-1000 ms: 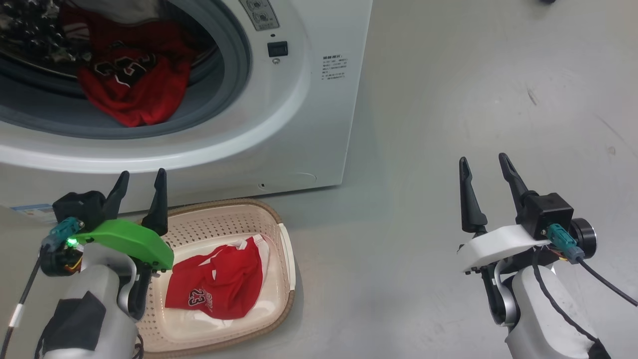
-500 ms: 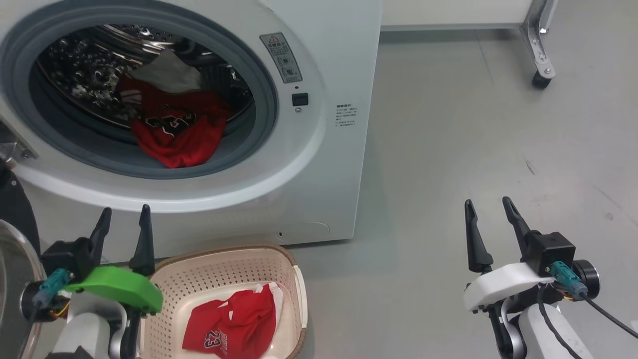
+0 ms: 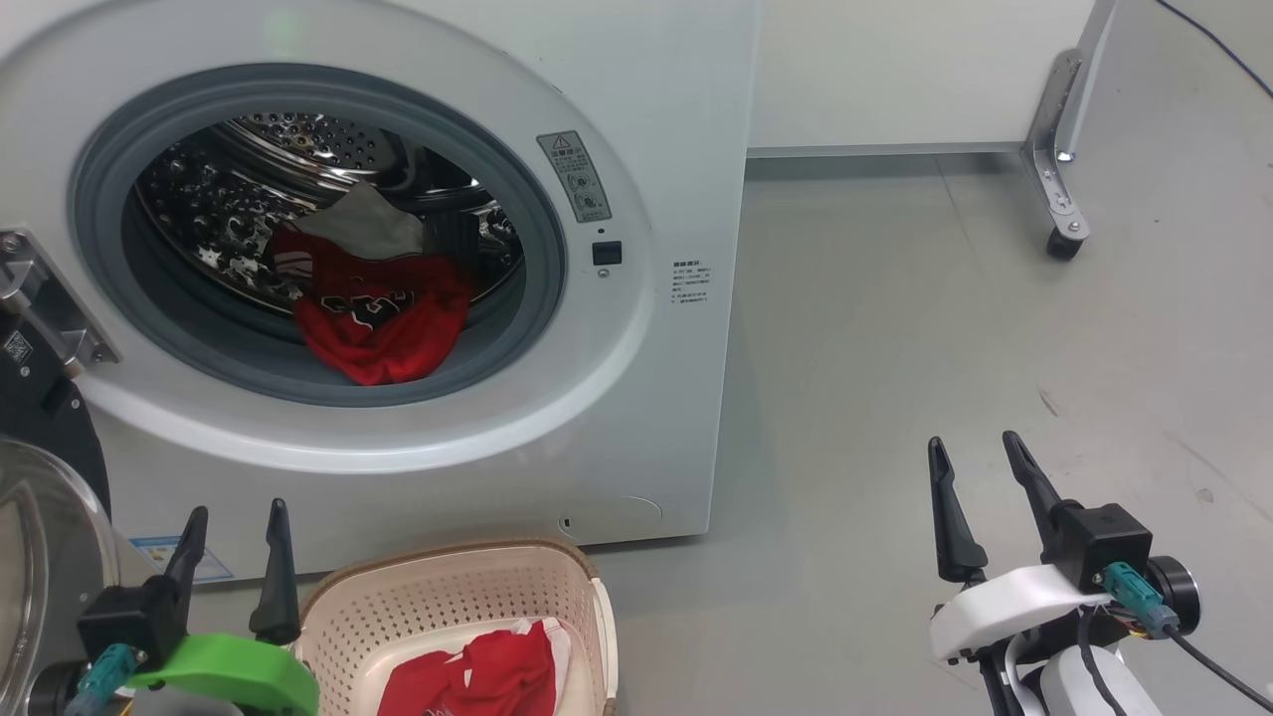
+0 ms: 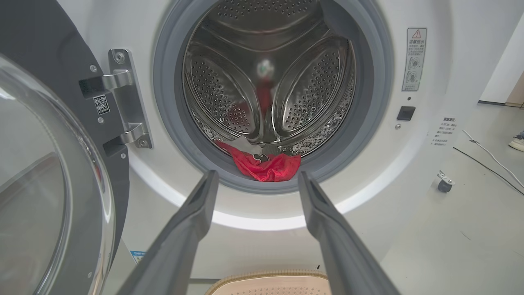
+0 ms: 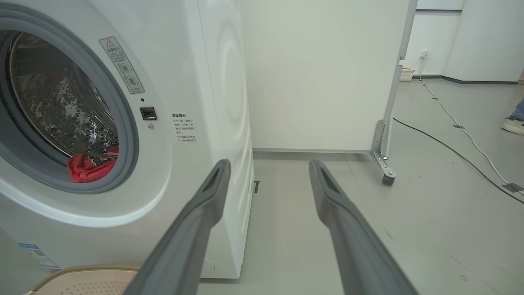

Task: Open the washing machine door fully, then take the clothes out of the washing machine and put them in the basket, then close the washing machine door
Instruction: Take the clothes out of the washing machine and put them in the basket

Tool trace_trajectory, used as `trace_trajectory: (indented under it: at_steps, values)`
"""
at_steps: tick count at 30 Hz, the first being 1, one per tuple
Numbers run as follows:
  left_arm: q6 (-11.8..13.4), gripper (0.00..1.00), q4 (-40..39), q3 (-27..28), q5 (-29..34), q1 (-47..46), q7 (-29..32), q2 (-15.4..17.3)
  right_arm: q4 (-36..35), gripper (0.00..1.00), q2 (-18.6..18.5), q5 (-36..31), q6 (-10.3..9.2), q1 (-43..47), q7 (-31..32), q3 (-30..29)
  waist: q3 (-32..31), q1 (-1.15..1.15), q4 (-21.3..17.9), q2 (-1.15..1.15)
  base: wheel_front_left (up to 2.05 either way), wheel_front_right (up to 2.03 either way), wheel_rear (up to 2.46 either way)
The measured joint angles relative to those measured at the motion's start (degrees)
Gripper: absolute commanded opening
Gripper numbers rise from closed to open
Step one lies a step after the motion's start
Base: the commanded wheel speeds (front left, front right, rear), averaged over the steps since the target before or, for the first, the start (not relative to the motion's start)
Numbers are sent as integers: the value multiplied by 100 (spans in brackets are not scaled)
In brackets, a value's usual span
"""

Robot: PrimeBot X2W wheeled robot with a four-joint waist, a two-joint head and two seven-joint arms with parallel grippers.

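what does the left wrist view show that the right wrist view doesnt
Left wrist view: the open washing machine door with its glass bowl, the metal hinge and the drum seen straight to its perforated back. Right wrist view: the washing machine from its white side, a white partition and a wall socket. Both: red clothes at the drum mouth, the basket rim, the warning sticker and a caster.
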Motion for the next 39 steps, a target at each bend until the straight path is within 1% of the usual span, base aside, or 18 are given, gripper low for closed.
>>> trace_trajectory:
  at_steps: [14, 34, 39]
  values:
    - [-2, 100, -410, 103, 187, 433, 1, -175, -160, 100, 1, -30, 49, 124, 0, -14, 11, 0, -29, 0, 0, 0, 0]
    - [-60, 100, -678, 190, 286, 572, 1, -234, -252, 100, 2, -44, 98, 127, 0, -20, 75, 0, -72, 0, 0, 0, 0]
    - [-75, 100, -755, 194, 299, 573, 0, -249, -320, 100, 4, -44, 96, 129, 0, -27, 173, 0, -85, 0, 0, 0, 0]
